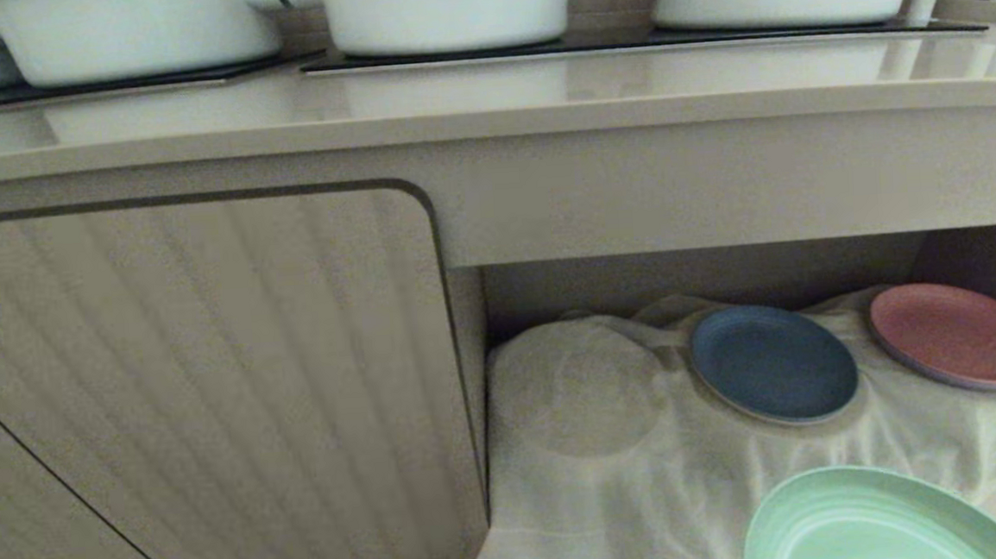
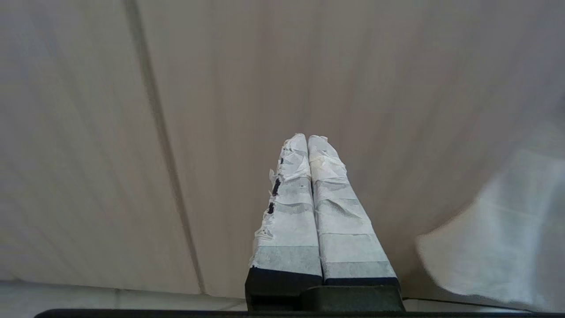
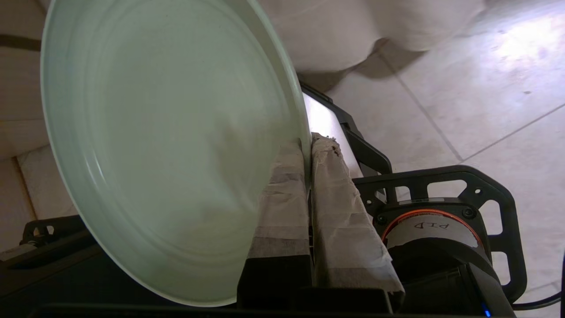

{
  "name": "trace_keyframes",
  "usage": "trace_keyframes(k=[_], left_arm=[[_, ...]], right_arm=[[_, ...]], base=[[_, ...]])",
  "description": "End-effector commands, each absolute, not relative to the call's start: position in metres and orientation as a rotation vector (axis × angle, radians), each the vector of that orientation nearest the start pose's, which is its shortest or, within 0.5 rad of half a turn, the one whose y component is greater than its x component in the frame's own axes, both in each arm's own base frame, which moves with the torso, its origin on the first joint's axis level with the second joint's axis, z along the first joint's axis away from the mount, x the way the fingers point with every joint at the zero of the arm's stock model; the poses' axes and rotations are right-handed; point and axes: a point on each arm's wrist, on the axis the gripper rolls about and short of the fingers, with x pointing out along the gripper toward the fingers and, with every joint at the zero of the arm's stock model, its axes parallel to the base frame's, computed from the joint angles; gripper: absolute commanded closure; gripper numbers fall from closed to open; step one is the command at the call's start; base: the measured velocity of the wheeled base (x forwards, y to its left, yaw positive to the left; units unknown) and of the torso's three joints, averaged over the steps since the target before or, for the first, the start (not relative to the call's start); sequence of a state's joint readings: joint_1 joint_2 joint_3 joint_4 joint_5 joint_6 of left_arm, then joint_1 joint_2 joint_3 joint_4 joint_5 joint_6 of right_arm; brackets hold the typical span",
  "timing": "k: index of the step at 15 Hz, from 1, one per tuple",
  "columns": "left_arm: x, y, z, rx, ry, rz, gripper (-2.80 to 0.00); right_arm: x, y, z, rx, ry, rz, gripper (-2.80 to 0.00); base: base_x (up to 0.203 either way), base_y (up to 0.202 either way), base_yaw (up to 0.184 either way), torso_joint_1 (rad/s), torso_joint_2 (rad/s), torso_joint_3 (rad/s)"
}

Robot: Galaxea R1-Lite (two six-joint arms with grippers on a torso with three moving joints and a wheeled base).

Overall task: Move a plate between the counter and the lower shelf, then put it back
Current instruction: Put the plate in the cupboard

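I see my right gripper (image 3: 307,148) clamped on the mint plate's (image 1: 867,520) rim, lower right of frame, before the lower shelf (image 1: 612,445) holding blue (image 1: 771,365) and pink (image 1: 955,335) plates. Left gripper (image 2: 307,140) pressed together.

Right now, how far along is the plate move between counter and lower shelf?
Mid-transfer. The right gripper is shut on the mint-green plate's rim, holding it in front of the lower shelf, where the blue plate and pink plate lie. It rests on neither shelf nor counter. Setting it down remains. The left gripper is shut, idle.
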State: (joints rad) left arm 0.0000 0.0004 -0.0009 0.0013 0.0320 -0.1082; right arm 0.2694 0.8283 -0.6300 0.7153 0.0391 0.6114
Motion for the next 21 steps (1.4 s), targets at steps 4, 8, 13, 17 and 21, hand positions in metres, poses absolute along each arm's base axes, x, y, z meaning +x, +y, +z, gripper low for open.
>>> trace_keyframes(k=[4, 8, 13, 17, 21], left_arm=[[-0.023, 0.001, 0.076, -0.109, -0.002, 0.034, 0.00], [-0.023, 0.001, 0.075, -0.109, 0.000, 0.034, 0.00], [-0.023, 0.001, 0.076, -0.110, -0.002, 0.031, 0.00], [-0.023, 0.001, 0.076, -0.110, -0.002, 0.033, 0.00], [-0.023, 0.001, 0.075, -0.110, -0.002, 0.031, 0.00]], right_arm=[[0.044, 0.013, 0.179, 0.461, 0.968, -0.003, 0.00], [0.043, 0.013, 0.180, 0.461, 0.967, -0.002, 0.00], [0.042, 0.013, 0.180, 0.461, 0.965, -0.001, 0.00], [0.042, 0.013, 0.176, 0.458, 0.975, -0.005, 0.00], [0.044, 0.013, 0.167, 0.458, 0.976, -0.007, 0.00]], base=[[0.000, 0.149, -0.001, 0.002, 0.00, 0.003], [0.000, 0.000, 0.000, 0.000, 0.00, 0.000], [0.000, 0.000, 0.000, 0.000, 0.00, 0.000], [0.000, 0.000, 0.000, 0.000, 0.00, 0.000], [0.000, 0.000, 0.000, 0.000, 0.00, 0.000]])
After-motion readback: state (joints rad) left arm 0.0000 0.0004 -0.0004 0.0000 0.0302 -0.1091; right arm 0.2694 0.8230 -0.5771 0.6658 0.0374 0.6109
